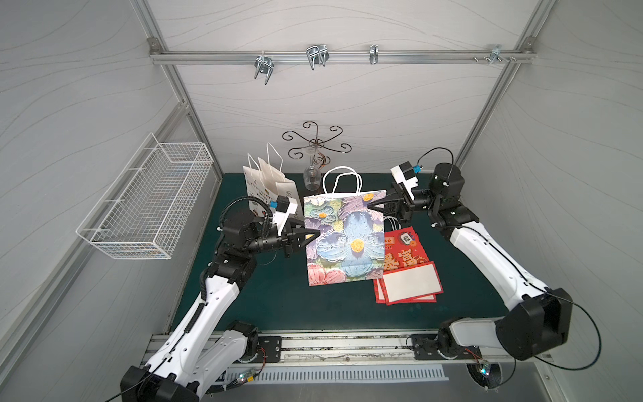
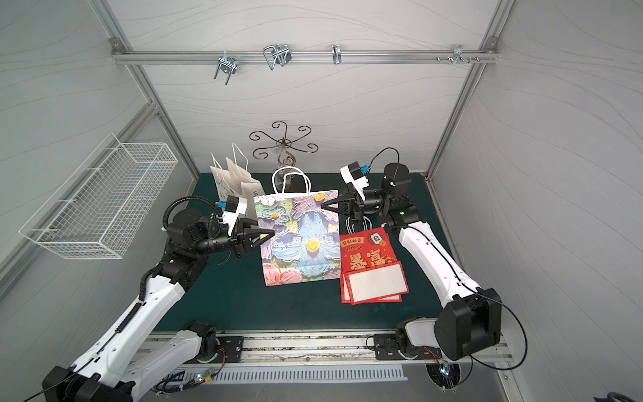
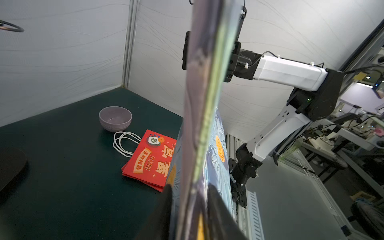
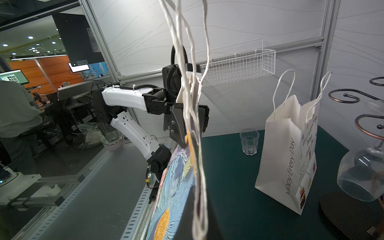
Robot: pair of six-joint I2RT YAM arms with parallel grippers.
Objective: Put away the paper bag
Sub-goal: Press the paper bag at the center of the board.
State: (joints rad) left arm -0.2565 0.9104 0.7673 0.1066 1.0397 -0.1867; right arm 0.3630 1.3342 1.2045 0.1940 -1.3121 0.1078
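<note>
Aloft, paper bag (image 1: 344, 240), edge in right gripper (image 1: 371, 206)

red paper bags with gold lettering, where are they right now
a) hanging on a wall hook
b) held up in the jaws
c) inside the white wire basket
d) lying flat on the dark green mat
d: the red paper bags with gold lettering lie flat on the dark green mat, beside the flower-printed paper bag.

Illumination is bright, even and diffuse in both top views, shadows lie soft on the green surface (image 1: 278, 306), straight lines bow toward the edges, and both wrist views run dimmer, with the near floral paper bag (image 3: 203, 104) smeared out of focus.
</note>
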